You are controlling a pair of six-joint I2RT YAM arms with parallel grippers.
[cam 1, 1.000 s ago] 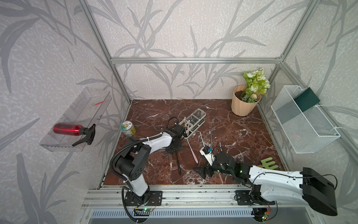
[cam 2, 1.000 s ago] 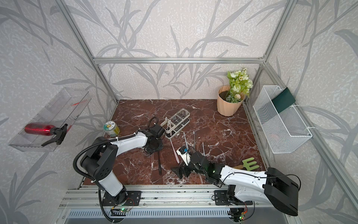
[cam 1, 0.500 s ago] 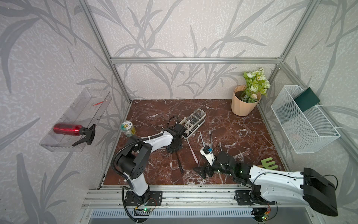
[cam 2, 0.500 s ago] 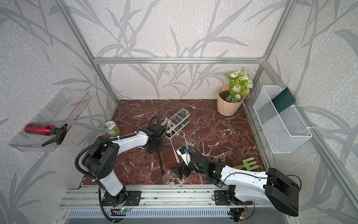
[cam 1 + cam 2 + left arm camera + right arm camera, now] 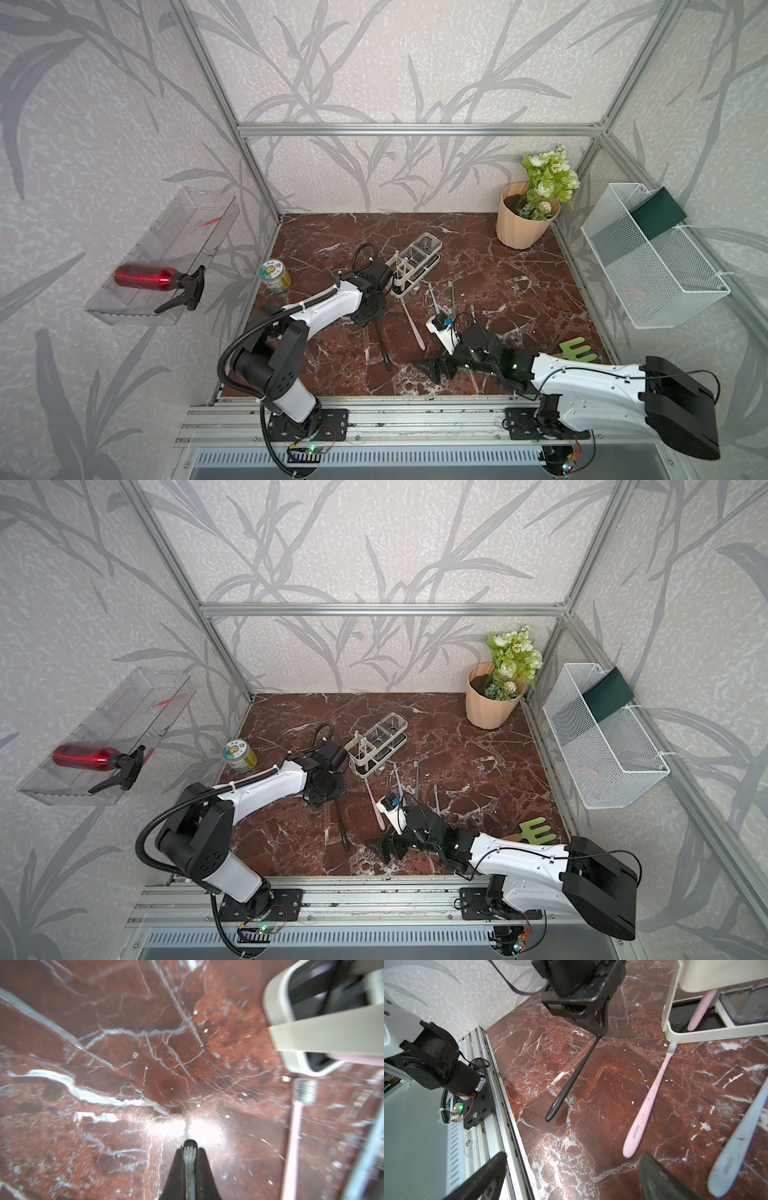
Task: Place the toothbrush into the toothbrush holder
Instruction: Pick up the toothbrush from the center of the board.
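My left gripper [image 5: 190,1152] is shut on the bristle head of a black toothbrush [image 5: 571,1084]. The handle of the black toothbrush [image 5: 383,349] reaches toward the front rail, low on the marble floor. The left gripper [image 5: 372,321] points down just left of the toothbrush holder [image 5: 415,264], a white-framed caddy with clear compartments. The toothbrush holder [image 5: 695,978] has a pink toothbrush [image 5: 700,1007] standing in it. My right gripper [image 5: 573,1155] stands open and holds nothing near the front of the floor. In both top views the right gripper [image 5: 384,845] is right of the black handle.
A second pink toothbrush [image 5: 413,324] and several pale blue-grey ones [image 5: 452,295] lie loose between the arms. A can [image 5: 274,276] stands at the left wall, a flower pot [image 5: 521,224] at the back right. A white mesh basket [image 5: 648,257] hangs on the right wall, a green fork-shaped toy [image 5: 577,351] beneath it.
The left gripper's jaws have closed the last bit onto the black toothbrush's head. The left arm's elbow has swung out to the front left, its gripper still near the toothbrush holder; the right arm stays where it was.
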